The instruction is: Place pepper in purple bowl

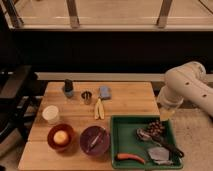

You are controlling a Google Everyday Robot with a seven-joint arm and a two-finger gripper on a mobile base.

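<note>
The pepper (131, 158), slim and orange-red, lies at the front edge of the green tray (120, 135). The purple bowl (94, 139) stands on the wooden table just left of the tray, with a small pale item inside. My gripper (166, 115) hangs from the white arm (190, 86) over the tray's far right corner, above and to the right of the pepper and well right of the bowl.
A red bowl (61, 137) with a yellow ball stands left of the purple bowl. A white cup (50, 114), a pale yellow banana-like pair (99, 109), a metal cup (86, 97), a blue item (104, 92) and a dark bottle (68, 88) stand farther back. Grapes (157, 127) and dark items lie in the tray.
</note>
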